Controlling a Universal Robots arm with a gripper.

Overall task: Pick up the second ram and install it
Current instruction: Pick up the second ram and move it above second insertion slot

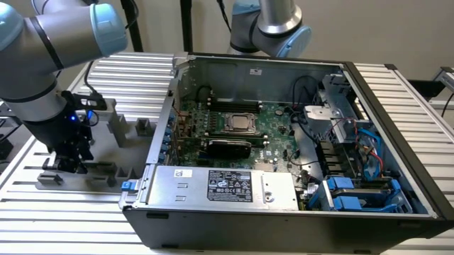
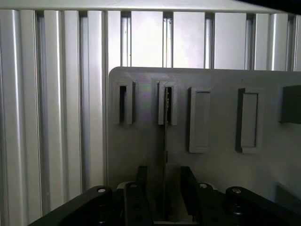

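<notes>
The pincer (image 2: 164, 175) stands low over the grey fixture plate (image 2: 221, 165), with its two black fingers (image 2: 141, 181) apart. The second ram (image 2: 166, 110) stands on its edge in a slot of this plate and runs straight between the fingers; I cannot tell if a finger touches it. It looks like a thin dark line, its chips are hard to make out, and its near end is hidden under the pincer's body. The plate lies on the slatted table (image 1: 135, 69), toward the table's edge at the exterior view's left, just beside the open computer case (image 1: 284, 223).
</notes>
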